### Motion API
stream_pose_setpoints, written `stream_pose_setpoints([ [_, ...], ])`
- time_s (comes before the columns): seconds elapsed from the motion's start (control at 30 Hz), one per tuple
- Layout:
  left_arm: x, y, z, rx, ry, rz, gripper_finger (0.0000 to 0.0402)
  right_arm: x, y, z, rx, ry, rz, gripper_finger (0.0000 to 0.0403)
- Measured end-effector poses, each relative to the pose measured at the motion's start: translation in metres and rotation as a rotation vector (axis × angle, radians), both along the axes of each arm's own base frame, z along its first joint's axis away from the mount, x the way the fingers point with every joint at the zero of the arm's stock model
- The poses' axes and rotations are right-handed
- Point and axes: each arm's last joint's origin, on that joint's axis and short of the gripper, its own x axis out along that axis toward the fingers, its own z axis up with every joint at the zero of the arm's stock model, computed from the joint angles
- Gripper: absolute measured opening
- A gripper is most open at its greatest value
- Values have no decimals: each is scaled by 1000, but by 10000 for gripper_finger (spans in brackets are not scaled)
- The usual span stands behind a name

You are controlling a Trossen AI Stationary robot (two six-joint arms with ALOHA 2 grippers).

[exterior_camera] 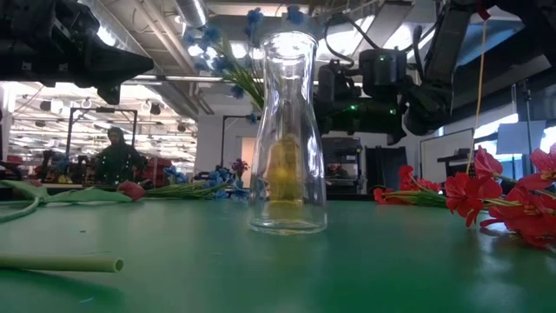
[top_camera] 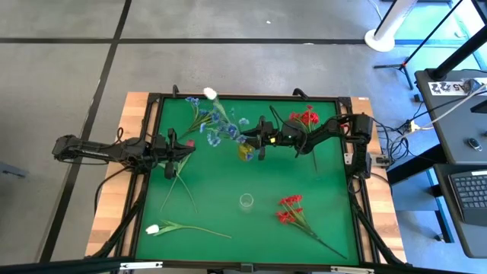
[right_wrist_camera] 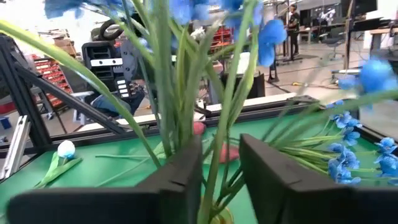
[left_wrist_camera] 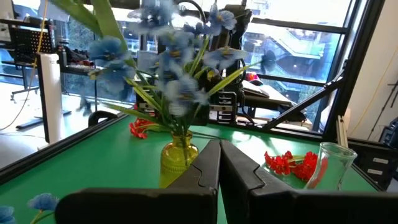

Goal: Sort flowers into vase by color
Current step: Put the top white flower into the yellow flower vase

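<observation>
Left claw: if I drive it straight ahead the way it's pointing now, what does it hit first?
Probably the yellow vase holding the blue flowers. In the wrist view it sits dead ahead of the left claw, whose fingers are shut. The clear glass vase is off to the side. The gap is hard to judge.

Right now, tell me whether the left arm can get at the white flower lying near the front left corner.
Probably yes. The left end effector is shut and empty, though pink tulip stems lie between it and the white flower; the right end effector works at the yellow vase.
</observation>
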Motion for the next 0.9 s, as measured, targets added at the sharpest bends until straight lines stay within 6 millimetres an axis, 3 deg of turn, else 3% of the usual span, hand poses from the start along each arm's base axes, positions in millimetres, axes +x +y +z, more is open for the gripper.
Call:
stream_pose_setpoints([
  [0.27,0,0,0,0,0,0,0,-3,-5,6,14,65,27,176],
  [0.9,0,0,0,0,0,0,0,-32,1,58,-70,273,60,179],
])
